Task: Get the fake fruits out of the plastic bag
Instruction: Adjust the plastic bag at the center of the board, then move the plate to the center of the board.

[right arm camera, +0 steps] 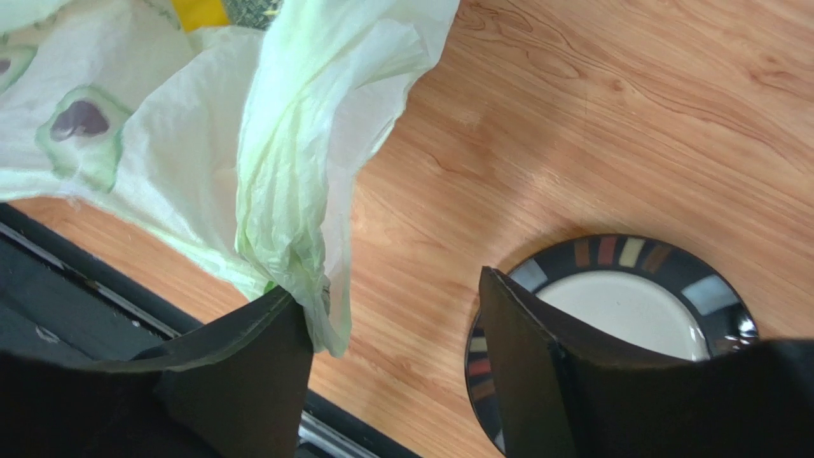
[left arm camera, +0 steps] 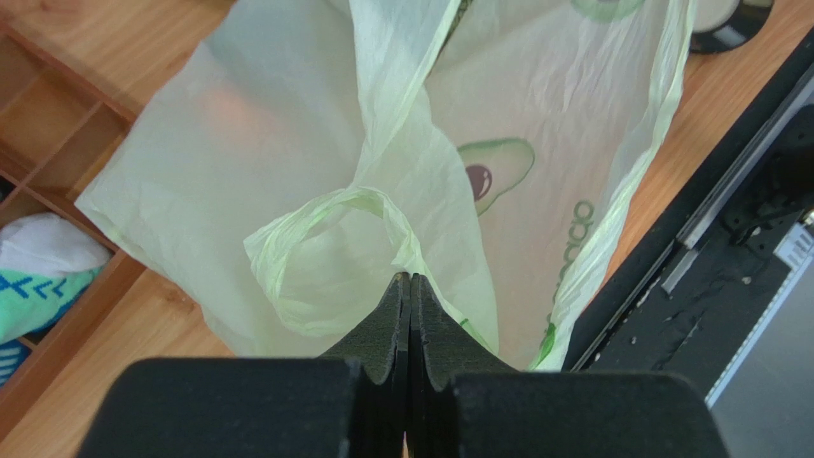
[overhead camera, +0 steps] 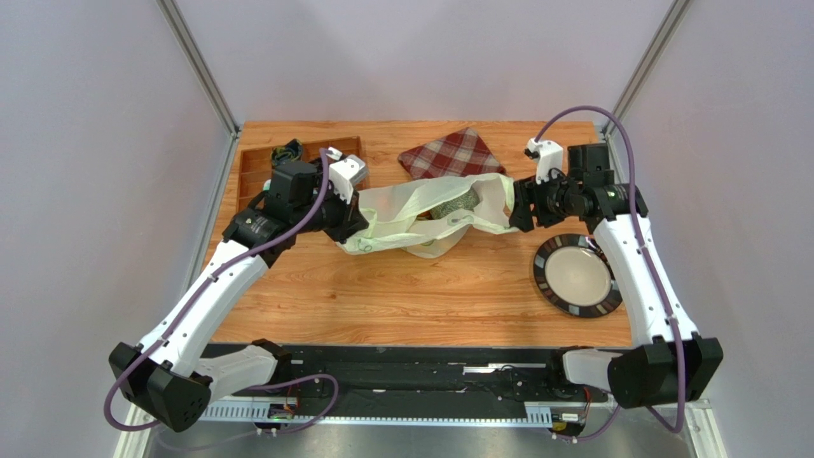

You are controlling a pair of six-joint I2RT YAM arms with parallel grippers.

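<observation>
Step in hand: spreading the mouth of the plastic bag (overhead camera: 401,205), mid-table between the arms. Left gripper (left arm camera: 409,286) is pinched tight on a handle loop. Right gripper (right arm camera: 387,286) has its jaws wide, the other handle only draped against one finger. Fake fruits (right arm camera: 203,11) look all inside. Next, I'd say: right clamps that handle, or reaches into the mouth.

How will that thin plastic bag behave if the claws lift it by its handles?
Probably floppy: the plastic bag lies in soft folds and creases where the left claw pinches it. Likely very light, being thin enough for colour to show through. It may slip from the open right claw, since only a twisted strand rests against one finger.
</observation>
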